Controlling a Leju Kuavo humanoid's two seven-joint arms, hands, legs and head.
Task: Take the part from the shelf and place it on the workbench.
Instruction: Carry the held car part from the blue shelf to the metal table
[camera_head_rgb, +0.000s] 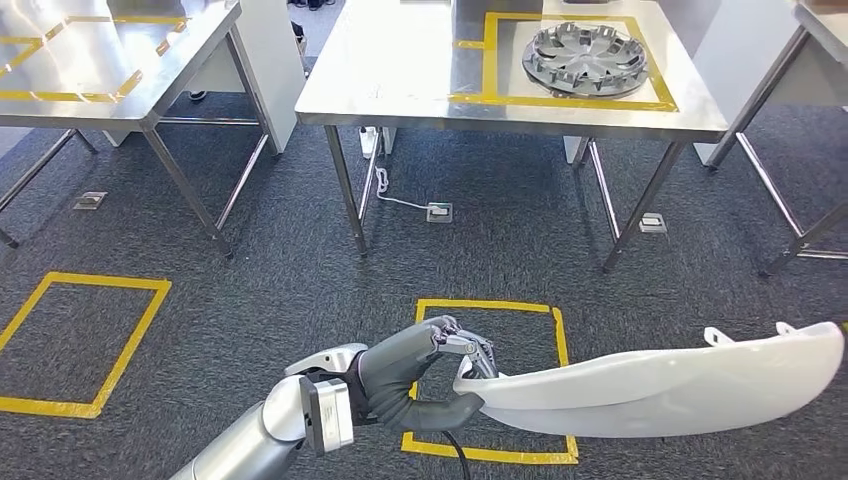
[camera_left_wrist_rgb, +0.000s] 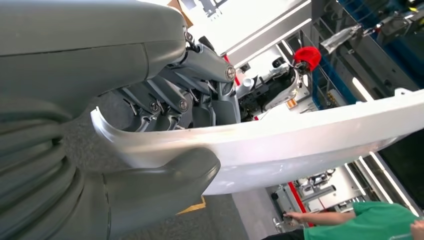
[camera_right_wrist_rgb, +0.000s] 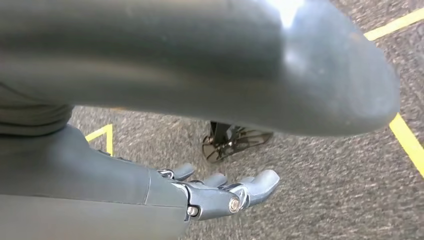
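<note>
i see the workbench (camera_head_rgb: 400, 80) ahead of me, a steel table with a yellow tape rectangle (camera_head_rgb: 570, 60) on its right part. inside this rectangle, near the far right corner of the worktop, lies a grey wheel cover (camera_head_rgb: 585, 58). a second steel table (camera_head_rgb: 110, 70) stands to the left, apart from the first one. the floor is dark carpet with yellow tape squares (camera_head_rgb: 490, 380).

the part (camera_head_rgb: 670, 390), a long white curved piece, is in the air above the carpet, well apart from the workbench, and it reaches toward the right. my left hand (camera_head_rgb: 425, 375) grips its left end, the thumb (camera_left_wrist_rgb: 165, 180) under the edge and the fingers (camera_left_wrist_rgb: 200, 95) over it.

my right hand (camera_right_wrist_rgb: 220, 192) hangs over the carpet, the fingers spread and holding nothing.

in the left wrist view a person in a green sleeve (camera_left_wrist_rgb: 370, 222) stands behind the part.
</note>
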